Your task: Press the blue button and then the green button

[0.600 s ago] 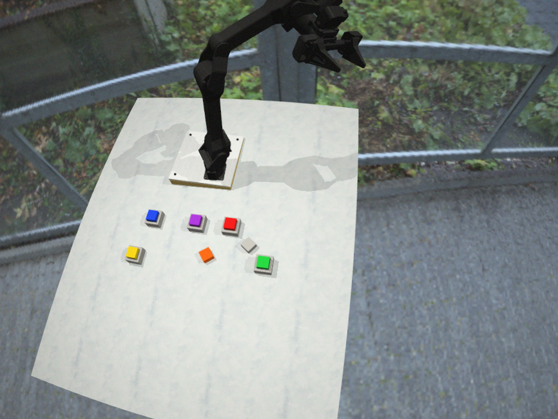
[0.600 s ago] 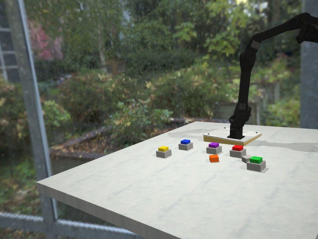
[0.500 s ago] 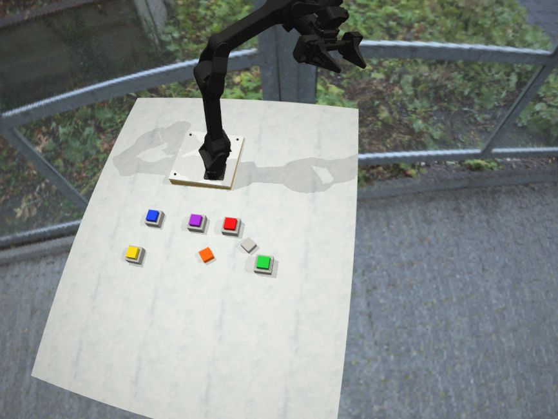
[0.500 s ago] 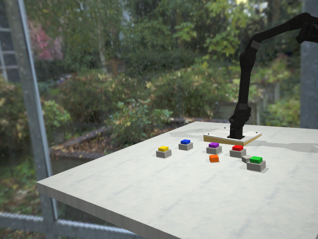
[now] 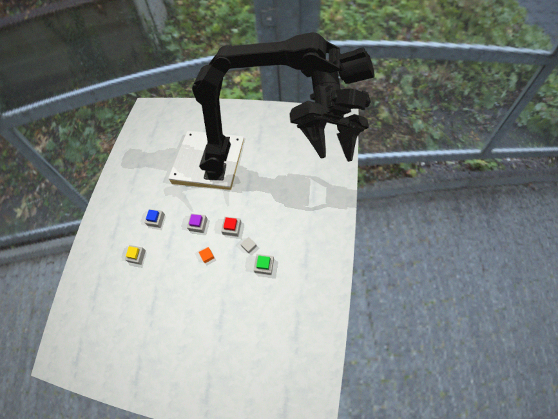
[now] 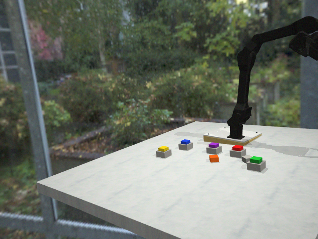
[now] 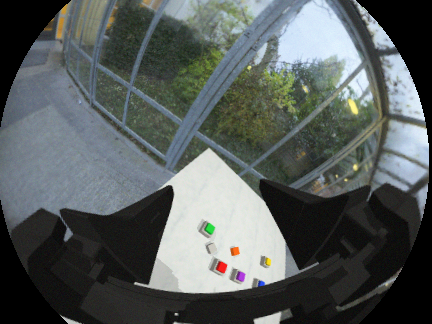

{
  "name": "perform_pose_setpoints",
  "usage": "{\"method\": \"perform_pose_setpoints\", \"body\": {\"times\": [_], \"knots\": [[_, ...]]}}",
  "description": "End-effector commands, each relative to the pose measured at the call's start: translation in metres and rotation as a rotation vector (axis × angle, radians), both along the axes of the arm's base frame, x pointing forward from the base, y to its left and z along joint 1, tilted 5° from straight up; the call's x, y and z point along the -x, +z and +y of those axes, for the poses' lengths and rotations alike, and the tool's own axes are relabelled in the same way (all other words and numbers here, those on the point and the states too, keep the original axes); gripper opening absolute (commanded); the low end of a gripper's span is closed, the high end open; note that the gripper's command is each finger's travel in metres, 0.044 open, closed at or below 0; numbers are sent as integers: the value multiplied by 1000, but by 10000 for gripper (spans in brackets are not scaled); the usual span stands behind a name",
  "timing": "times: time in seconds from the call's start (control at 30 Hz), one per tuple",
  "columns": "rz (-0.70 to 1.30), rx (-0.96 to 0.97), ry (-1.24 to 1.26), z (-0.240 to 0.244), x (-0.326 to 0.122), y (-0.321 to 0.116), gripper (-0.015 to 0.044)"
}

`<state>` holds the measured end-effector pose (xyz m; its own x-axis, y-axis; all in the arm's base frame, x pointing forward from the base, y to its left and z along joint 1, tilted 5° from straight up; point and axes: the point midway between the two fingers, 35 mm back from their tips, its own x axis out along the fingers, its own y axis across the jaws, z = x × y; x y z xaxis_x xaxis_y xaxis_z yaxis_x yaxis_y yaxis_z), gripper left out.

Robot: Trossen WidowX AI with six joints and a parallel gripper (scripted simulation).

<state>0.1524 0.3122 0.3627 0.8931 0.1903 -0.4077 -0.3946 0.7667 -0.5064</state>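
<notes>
The blue button (image 5: 153, 215) sits on its grey base at the left of the back row; it also shows in the exterior view (image 6: 185, 142) and at the bottom of the wrist view (image 7: 260, 284). The green button (image 5: 263, 262) sits at the right front of the group, also in the exterior view (image 6: 255, 160) and the wrist view (image 7: 208, 229). My gripper (image 5: 336, 146) is open and empty. It hangs high above the table's far right edge, well away from all buttons, fingers pointing down. In the wrist view my gripper (image 7: 216, 187) frames the table between its fingers.
A purple button (image 5: 195, 220), a red button (image 5: 230, 224) and a yellow button (image 5: 132, 252) stand nearby. An orange block (image 5: 206, 254) lies between them. A grey block (image 5: 248, 244) lies close to the green button. The arm's base plate (image 5: 207, 158) is behind the buttons.
</notes>
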Motion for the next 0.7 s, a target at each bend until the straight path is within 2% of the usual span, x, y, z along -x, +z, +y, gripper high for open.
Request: {"method": "perform_pose_setpoints", "body": {"times": [0.0, 0.33, 0.5, 0.67], "knots": [[86, 132, -113, -33, -55, -27, 400], [372, 329, -356, -150, -148, -89, 400], [545, 361, -456, -219, -168, -118, 400], [723, 341, -539, -289, -169, -146, 400]]}}
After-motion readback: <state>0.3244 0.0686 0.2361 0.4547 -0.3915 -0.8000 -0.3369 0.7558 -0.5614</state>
